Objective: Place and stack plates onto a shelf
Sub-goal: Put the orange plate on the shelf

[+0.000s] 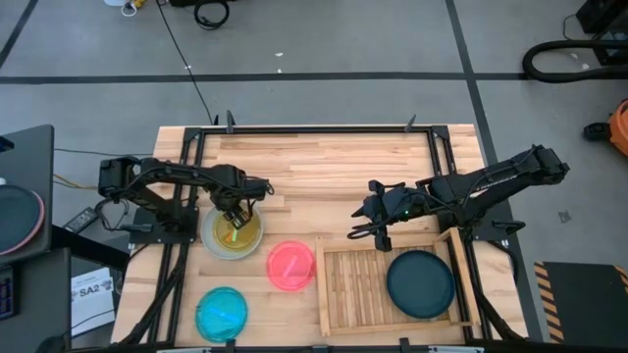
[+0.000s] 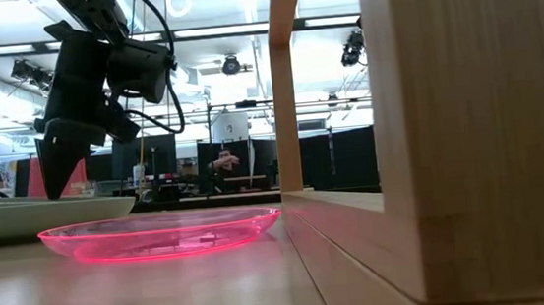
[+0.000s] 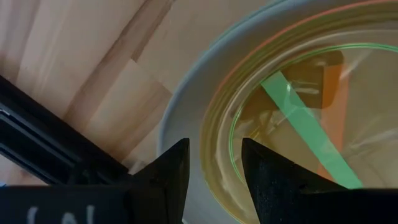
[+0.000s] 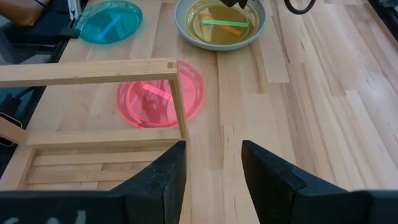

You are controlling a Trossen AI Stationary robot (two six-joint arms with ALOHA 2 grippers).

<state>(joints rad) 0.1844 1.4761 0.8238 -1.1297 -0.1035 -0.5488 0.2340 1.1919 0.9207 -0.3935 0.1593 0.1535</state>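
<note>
You're maybe a quarter of the way in, judging by how things lie. Only the dark teal plate (image 1: 420, 283) is on the shelf (image 1: 345, 290), sitting in its right half, and the left half is bare slats. Everything else is out on the tabletop (image 1: 324, 172): the yellow-green plate (image 1: 234, 231) is nested inside a pale whitish plate (image 1: 211, 240) to the left of the shelf, the pink plate (image 1: 290, 265) lies just beside the shelf's left rim, and the cyan plate (image 1: 222, 313) is at the near left corner area, well apart from the shelf. So that's four plates left to move, by my count. Your left claw (image 3: 214, 165) is down over the edge of the yellow-green plate, fingers set narrowly apart with the rim lined up in the gap between them, nothing clamped yet as far as the left wrist view shows. I'd guess that's the pickup you're on right now. From the low view the left claw hangs right above the whitish plate, behind the pink one. Your right claw (image 4: 211, 165) hovers over the bare tabletop by the shelf's far left corner, fingers parted and empty, looking toward the pink plate. Watch that the yellow-green one is translucent and thin, sitting in another plate, so it could slide or drag the whitish plate along when you lift it.
</note>
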